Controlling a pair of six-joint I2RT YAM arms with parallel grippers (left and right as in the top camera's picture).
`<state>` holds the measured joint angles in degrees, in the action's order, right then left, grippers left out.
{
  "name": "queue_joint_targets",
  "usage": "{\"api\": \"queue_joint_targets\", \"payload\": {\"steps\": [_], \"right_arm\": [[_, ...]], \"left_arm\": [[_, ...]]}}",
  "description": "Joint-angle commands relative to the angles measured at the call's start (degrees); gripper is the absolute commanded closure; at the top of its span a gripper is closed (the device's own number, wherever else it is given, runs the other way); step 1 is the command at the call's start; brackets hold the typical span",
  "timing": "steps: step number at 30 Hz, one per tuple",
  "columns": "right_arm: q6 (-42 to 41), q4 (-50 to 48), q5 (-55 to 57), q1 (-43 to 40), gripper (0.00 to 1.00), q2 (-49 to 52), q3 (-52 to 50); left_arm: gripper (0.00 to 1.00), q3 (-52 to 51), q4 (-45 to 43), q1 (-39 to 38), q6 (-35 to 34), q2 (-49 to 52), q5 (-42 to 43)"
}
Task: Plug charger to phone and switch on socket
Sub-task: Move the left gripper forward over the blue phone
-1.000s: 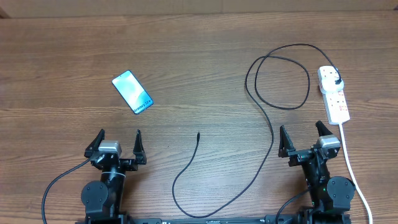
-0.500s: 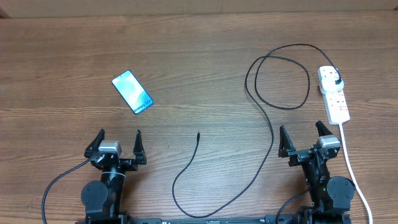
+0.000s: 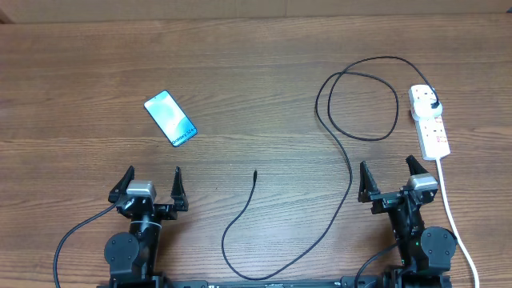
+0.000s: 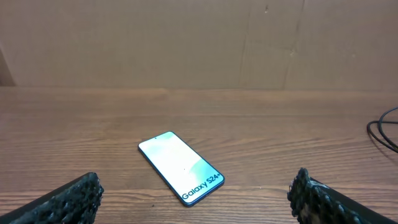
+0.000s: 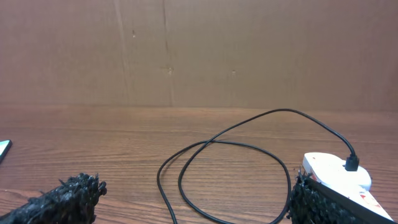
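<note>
Black rough-padded fingers frame both wrist views, and both pairs are spread wide with nothing gripped. The left gripper [image 3: 153, 172] sits at the near edge, straight in front of the slim rectangular smartphone with the light blue-teal screen [image 3: 170, 118], with only bare brown wooden table [image 3: 264, 64] between them. Far off to the smartphone's right, along that same near edge, the right gripper [image 3: 386, 166] stands just as wide.

Moving out now: right of the smartphone and a little nearer, the small connector tip [image 3: 254, 173] of the long thin black cable [image 3: 351, 180] lies loose on the wood, well apart from the smartphone. From there the cable swings back toward the near edge, curls round and climbs past the right gripper's inner side, so that run lies between tip and gripper.

The smartphone itself lies flat, screen up, turned on a diagonal, "Galaxy" lettering at its nearer end. Well to its right, at about the same depth, the cable throws one big open loop. Past the loop, farthest right of the smartphone, lies the small white rectangular power strip with red markings [image 3: 432, 128], the cable's black plug [image 3: 433, 104] seated at its far end. A thicker white cord [image 3: 456, 224] trails from its near end past the right gripper's outer side. Behind everything stands a plain brown cardboard wall [image 4: 186, 43].
</note>
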<state>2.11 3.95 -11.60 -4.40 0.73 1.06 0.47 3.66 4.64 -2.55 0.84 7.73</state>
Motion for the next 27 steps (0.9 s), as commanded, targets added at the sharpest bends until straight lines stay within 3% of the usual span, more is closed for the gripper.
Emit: {"api": "queue_joint_targets", "payload": {"steps": [1, 17, 27], "right_arm": [[-0.2, -0.2, 0.4, 0.3, 0.00, -0.6, -0.6], [-0.2, -0.2, 0.4, 0.3, 0.00, -0.6, -0.6], [-0.2, -0.2, 0.4, 0.3, 0.00, -0.6, -0.6]], "left_arm": [[0.00, -0.2, 0.2, 0.6, 1.3, -0.6, -0.6], [0.00, -0.2, 0.2, 0.6, 1.2, -0.6, -0.2], [0.00, -0.2, 0.1, 0.6, -3.2, -0.6, -0.2]]}}
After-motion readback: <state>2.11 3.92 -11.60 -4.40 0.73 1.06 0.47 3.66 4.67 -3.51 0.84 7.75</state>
